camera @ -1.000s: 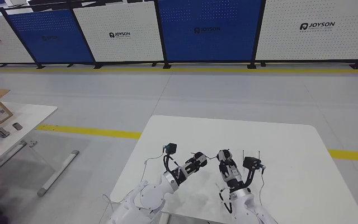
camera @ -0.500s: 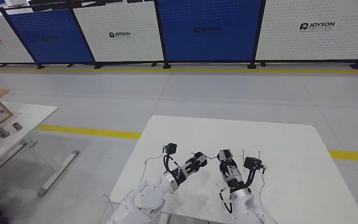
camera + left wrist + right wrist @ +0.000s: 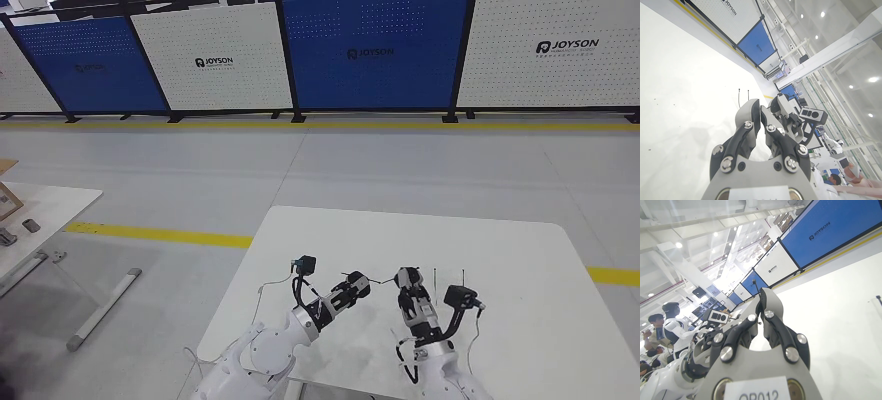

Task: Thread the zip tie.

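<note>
One zip tie (image 3: 755,285) in right pincer (image 3: 761,295), perhaps left pincer (image 3: 759,109) too, two spares (image 3: 739,98)

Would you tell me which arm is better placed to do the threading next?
Probably left: the left claw pinches a small black end, while the right claw holds the zip tie, head exposed.

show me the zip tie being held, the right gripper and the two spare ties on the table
zip tie (image 3: 756,287), right wrist view, on the strap just under its head
right gripper (image 3: 762,292), right wrist view, between the shut fingertips
spare ties (image 3: 739,98), left wrist view, on one tie's strap
</note>
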